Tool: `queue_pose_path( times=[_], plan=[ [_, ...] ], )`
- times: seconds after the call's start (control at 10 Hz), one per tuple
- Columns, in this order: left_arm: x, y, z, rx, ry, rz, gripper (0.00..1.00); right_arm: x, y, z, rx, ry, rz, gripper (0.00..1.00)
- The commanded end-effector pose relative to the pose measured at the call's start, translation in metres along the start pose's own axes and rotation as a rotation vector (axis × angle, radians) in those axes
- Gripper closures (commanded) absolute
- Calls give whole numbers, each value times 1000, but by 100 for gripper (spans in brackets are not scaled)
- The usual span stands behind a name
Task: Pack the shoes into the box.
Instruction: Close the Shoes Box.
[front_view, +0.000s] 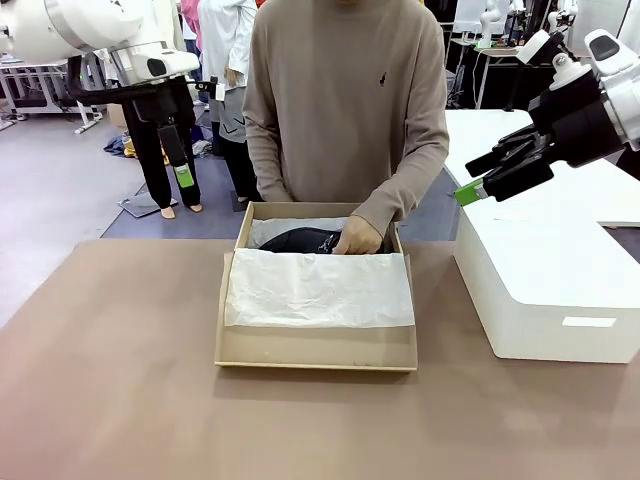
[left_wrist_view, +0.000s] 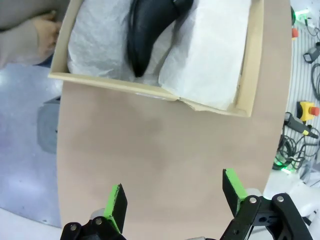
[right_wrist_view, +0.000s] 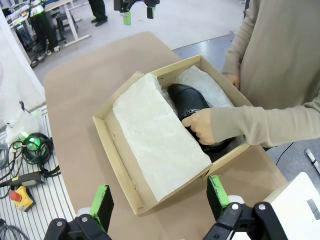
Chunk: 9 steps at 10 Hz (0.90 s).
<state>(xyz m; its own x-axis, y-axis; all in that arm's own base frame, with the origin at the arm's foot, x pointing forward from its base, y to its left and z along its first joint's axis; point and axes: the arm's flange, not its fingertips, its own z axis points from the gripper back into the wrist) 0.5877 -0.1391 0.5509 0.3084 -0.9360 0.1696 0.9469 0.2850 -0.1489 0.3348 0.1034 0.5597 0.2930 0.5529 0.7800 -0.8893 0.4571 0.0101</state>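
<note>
Front view shows a person standing at the far side of the brown table (front_view: 120, 400), bent over a tan cardboard shoebox (front_view: 315, 358) that sits open near the middle. A glossy black dress shoe (front_view: 300, 240) lies in the far part of the shoebox on crinkled white tissue paper (front_view: 318, 290), its pointed toe aimed at the short wall on the robot's left. One of the person's hands (front_view: 360, 238) is closed around the shoe's upper. The other hand (right_wrist_view: 231, 79) rests at the shoebox's far rim. A broad sheet of the tissue paper lies flat over the near part of the shoebox. A large white block (front_view: 550, 290) stands just beside the shoebox on the robot's right. The left gripper (left_wrist_view: 174, 186) hangs above bare table to the left of the shoebox, its green-padded fingers spread wide and holding nothing. The right gripper (right_wrist_view: 159, 189) hovers high on the right, looking down at the shoebox, jaws likewise wide apart and empty.
</note>
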Motion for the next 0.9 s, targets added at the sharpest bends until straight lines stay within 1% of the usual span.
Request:
queue_pose_path(
  times=[0.0,0.2,0.3,0.4,0.7,0.8],
  plan=[
    [-1,-2,3,2,1,11,0,-1,-3,-2,20,-29,18,0],
    [-1,-2,3,2,1,11,0,-1,-3,-2,20,-29,18,0],
    [1,-1,0,0,0,-2,19,-1,-3,-2,20,-29,18,0],
    [-6,2,-3,29,-14,-18,38,-1,-3,-2,20,-29,18,0],
    [-31,18,-5,39,-62,-120,95,-1,-3,-2,20,-29,18,0],
    [-35,21,-4,30,-80,-193,100,-1,-3,-2,20,-29,18,0]
  ],
)
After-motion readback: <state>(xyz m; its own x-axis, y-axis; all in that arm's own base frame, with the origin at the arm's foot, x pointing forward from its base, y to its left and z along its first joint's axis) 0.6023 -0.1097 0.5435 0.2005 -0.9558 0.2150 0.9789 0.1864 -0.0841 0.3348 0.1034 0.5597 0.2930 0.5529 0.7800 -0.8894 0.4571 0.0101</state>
